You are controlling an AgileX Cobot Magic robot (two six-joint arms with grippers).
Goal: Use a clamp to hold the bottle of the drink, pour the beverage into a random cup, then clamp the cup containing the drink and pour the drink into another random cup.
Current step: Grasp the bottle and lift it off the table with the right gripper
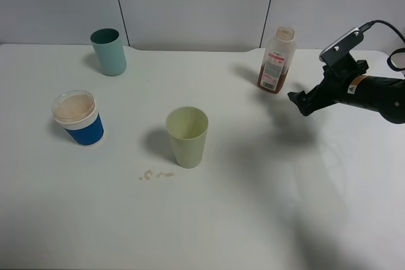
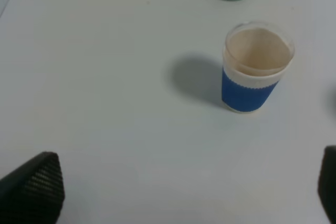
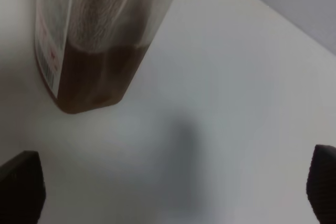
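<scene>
White table (image 1: 266,219): blue cup (image 2: 254,72) in left wrist view, bottle (image 3: 97,72) in right.

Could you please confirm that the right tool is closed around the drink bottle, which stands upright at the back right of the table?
Not quite: the right tool is open and holds nothing, and it stands apart from the drink bottle. The exterior high view shows the gap between them. The bottle does stand upright at the back right of the table.
</scene>
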